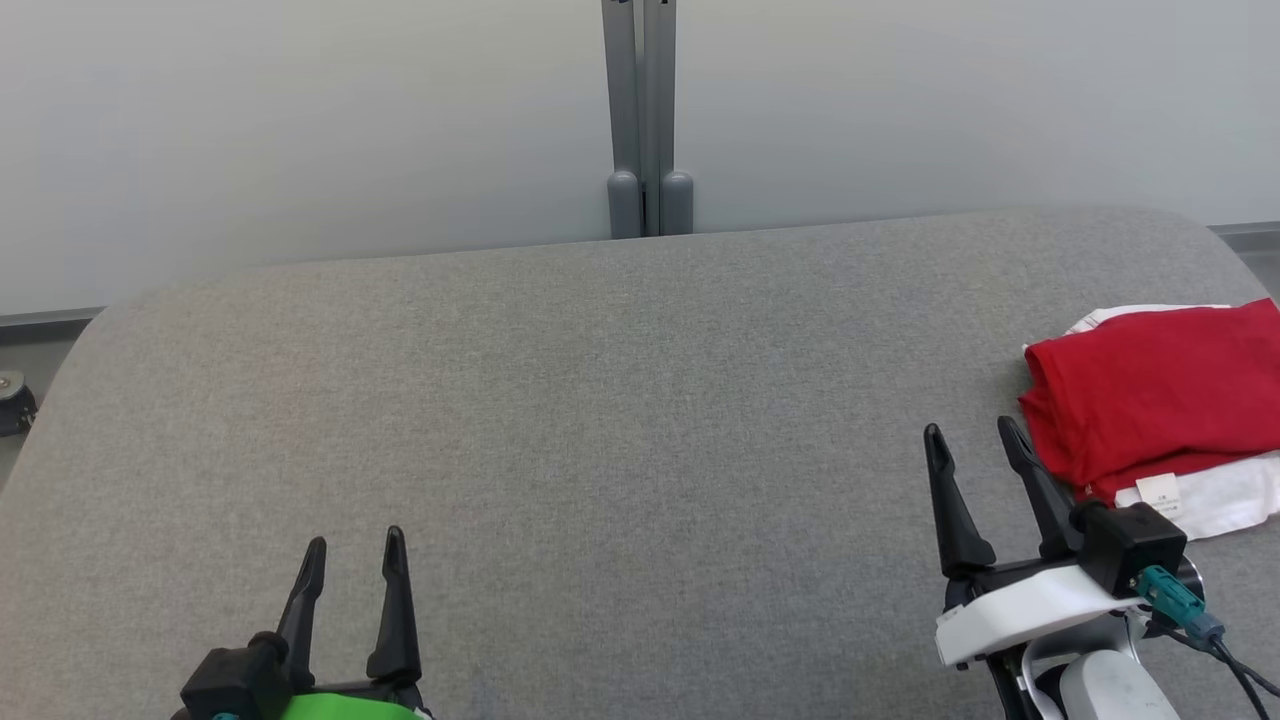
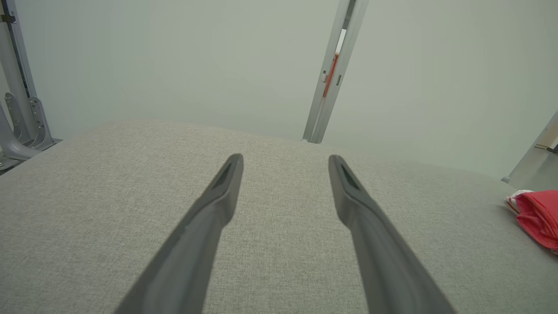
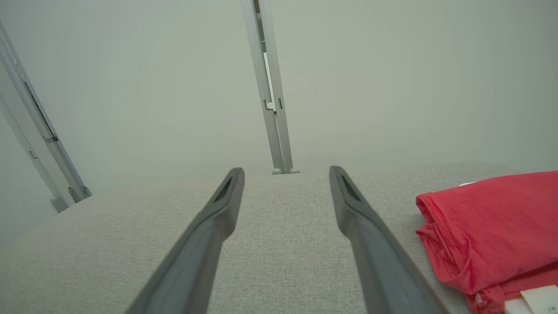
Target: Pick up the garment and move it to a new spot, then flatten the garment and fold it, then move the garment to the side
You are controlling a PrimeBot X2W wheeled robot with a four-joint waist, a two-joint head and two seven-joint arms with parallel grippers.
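Grey table (image 1: 600, 400) holds folded red garment (image 1: 1150, 390), label (image 1: 1160, 493) unreadable; left fingers (image 1: 395, 600) and right fingers (image 1: 950, 510) spread, empty.

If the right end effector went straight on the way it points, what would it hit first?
Probably nothing nearby: the right end effector points over grey fabric tabletop toward the grey metal post; the folded red garment lies to its right.

Red and white garment (image 1: 1150, 400) on a grey fabric table (image 1: 600, 420), dark grippers
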